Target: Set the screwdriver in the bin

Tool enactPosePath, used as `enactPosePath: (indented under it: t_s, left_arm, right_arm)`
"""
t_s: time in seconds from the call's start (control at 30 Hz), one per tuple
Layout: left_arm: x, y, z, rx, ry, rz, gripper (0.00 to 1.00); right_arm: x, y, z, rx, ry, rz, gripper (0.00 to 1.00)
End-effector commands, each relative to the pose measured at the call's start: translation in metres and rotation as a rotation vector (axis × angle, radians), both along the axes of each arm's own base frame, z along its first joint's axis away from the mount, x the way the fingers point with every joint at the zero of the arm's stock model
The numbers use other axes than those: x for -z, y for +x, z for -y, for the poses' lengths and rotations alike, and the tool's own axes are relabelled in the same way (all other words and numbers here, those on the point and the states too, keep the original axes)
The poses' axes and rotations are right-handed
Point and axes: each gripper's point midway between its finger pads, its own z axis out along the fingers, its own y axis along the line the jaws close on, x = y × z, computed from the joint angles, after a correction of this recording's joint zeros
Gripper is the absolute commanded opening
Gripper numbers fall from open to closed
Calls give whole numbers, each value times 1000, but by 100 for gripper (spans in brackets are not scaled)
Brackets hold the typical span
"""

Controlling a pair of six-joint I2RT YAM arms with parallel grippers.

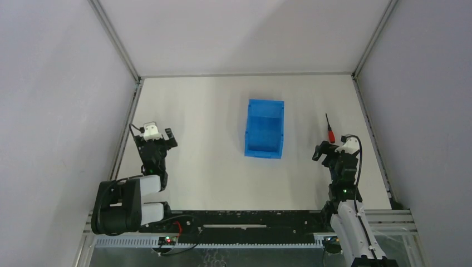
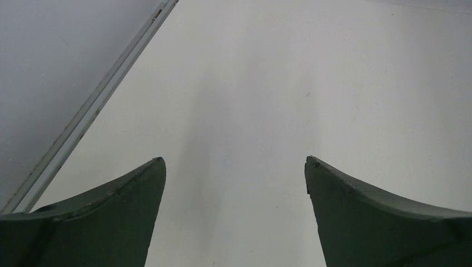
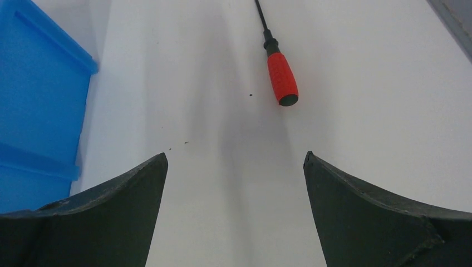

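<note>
Right claw [image 3: 235, 160] spread and empty, lower frame; screwdriver [image 3: 282, 78] upper centre on worktop [image 3: 367, 94]. Advise centring over red handle before closing. Left claw [image 2: 235, 161] likewise spread, empty

A white matte bench [image 1: 222, 183] is enclosed on three sides by plain pale grey panels: a left wall [image 1: 55, 83], a right wall [image 1: 428, 83] and a back panel [image 1: 245, 33]. Aluminium posts [image 1: 114, 36] are seen rising from the far corners. The left edge is lined by a metal rail [image 2: 94, 105]. Along the near edge a black strip [image 1: 245, 219] and a slotted grey duct [image 1: 245, 240] are mounted. The top is lit softly and evenly, and only faint shadows are cast. A few dark specks [image 3: 250, 94] are seen towards the right edge.
</note>
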Motion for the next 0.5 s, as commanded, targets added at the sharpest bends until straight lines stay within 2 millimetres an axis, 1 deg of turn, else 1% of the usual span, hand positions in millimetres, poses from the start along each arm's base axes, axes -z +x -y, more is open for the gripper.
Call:
enactPosePath:
  t_s: [0.0, 0.07, 0.1, 0.13, 0.23, 0.27, 0.3, 0.33, 0.4, 0.47]
  left_arm:
    - [-33, 12, 0, 1, 15, 107, 100]
    - [-33, 12, 0, 1, 15, 107, 100]
    - [-33, 12, 0, 2, 15, 106, 100]
    - [-33, 12, 0, 1, 15, 107, 100]
    - [-33, 12, 0, 2, 15, 106, 100]
    - [-33, 12, 0, 1, 15, 107, 100]
    - [-33, 12, 0, 2, 15, 107, 100]
    - [-33, 12, 0, 1, 15, 108, 100]
    - [-33, 12, 0, 2, 15, 107, 100]
    - [-33, 12, 0, 1, 15, 107, 100]
  right_arm:
    - [-32, 9, 5, 43, 8, 76, 100]
    - [-35, 10, 8, 54, 6, 64, 100]
    - [-45, 12, 8, 60, 9, 68, 100]
    - [-47, 12, 8, 61, 7, 54, 100]
    - [-73, 20, 15, 92, -14, 43, 100]
    - [-85, 22, 19, 107, -24, 20, 99]
    - [-90, 26, 21, 112, -35, -19, 100]
    - [-93, 30, 21, 99, -47, -75, 100]
    - [-92, 40, 22, 77, -68, -209, 100]
    - [-84, 50, 29, 83, -73, -344, 100]
